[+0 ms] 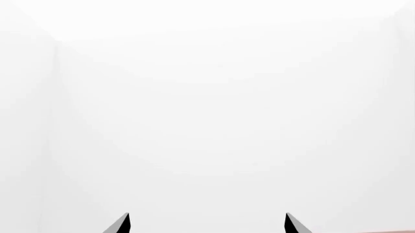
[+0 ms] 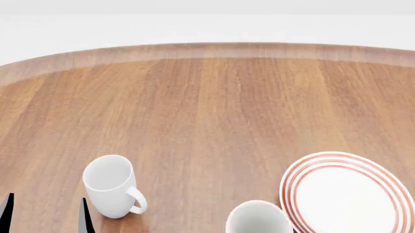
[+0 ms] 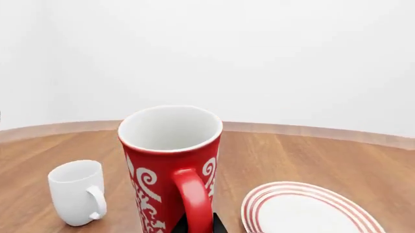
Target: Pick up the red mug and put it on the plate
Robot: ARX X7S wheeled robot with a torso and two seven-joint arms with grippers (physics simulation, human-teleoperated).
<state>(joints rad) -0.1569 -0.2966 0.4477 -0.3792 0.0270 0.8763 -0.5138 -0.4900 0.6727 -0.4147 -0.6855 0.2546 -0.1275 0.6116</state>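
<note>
**Red mug beside the plate, close before the right wrist camera.**
The red mug [image 3: 170, 167] was held upright above the wooden table [image 2: 207, 111] by the right gripper, between the white mug [image 3: 77, 191] and the plate [image 3: 304, 211]. The left gripper [image 1: 207, 224] showed two fingertips spread well apart, holding nothing. The right gripper held the mug; only a dark part appeared behind the mug's handle.

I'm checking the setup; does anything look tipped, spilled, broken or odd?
Nothing stands out. The red mug is held upright by the right gripper, the white mug stands upright on the wooden table, and the plate lies flat beside the red mug. No spill or damage shows.
</note>
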